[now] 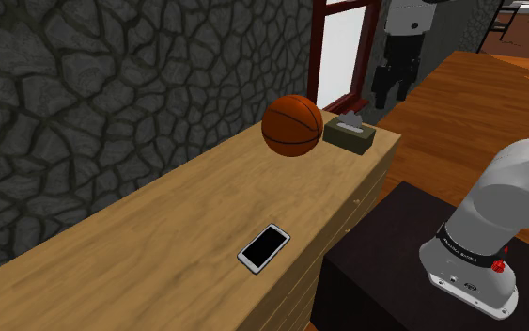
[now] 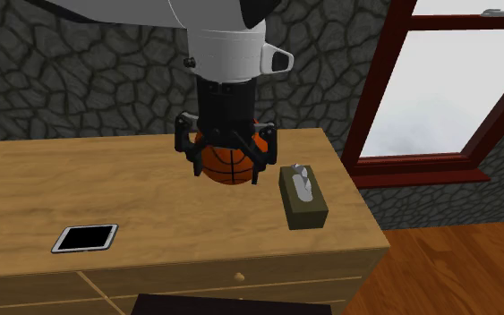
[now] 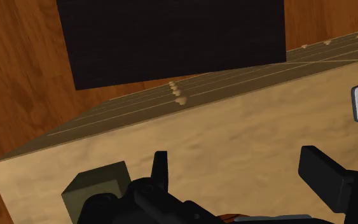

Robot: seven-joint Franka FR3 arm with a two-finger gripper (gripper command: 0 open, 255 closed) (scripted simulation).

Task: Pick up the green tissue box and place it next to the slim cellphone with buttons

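Your gripper (image 3: pixel 234 159) sits closest to the lens in the wrist view: both black fingers (image 3: pixel 323 175) stand wide apart w/ nothing btwn them, so it's open & empty. The green tissue box (image 3: pixel 98 183) lies on the outer side of one finger, not btwn the pair, no contact. In the 2nd exterior view the hand hangs above the dresser (image 2: pixel 142 192), w/ the box at that view's right of it, near the end by the window (image 2: pixel 447 80). The box is a dull olive block, sharp-edged, w/ a pale grey tuft of tissue poking from its top. The basketball (image 2: pixel 232 168), round, orange w/ black seams, rests just beside the box. The cellphone (image 2: pixel 85 238), a flat slab w/ white rim & black screen, lies well apart from the box, toward that view's left. Dresser top is light wood grain, drawer fronts carry small knobs; the wall (image 2: pixel 62 80) is dark rough stone; window frame is dark red.
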